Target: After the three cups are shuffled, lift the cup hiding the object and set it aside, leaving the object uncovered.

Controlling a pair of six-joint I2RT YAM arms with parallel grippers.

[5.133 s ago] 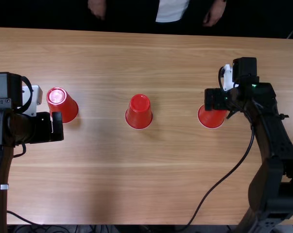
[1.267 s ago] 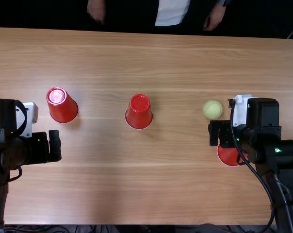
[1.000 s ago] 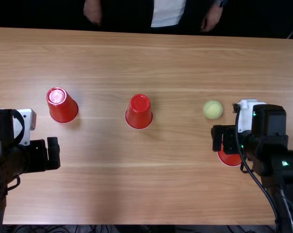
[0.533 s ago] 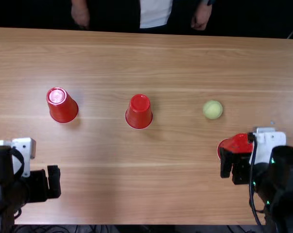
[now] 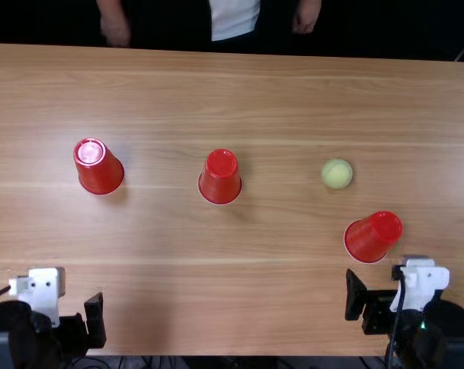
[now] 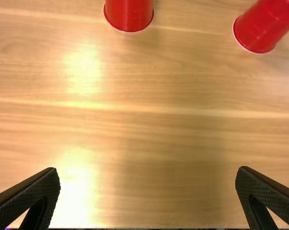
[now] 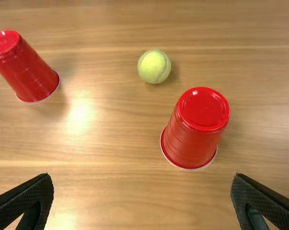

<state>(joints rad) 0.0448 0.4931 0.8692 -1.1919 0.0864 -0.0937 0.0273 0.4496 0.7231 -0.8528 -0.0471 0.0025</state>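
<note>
Though bare, fuzzy round ball [image 5: 337, 174]

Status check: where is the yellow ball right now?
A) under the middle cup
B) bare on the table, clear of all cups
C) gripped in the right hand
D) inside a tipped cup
B: the ball lies uncovered on the table, apart from the nearest cup.

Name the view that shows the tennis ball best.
The right wrist view: the tennis ball sits close and unblocked, apart from the set-aside cup. The top view has it smaller. The left wrist view faces the left cup and middle cup.
</note>
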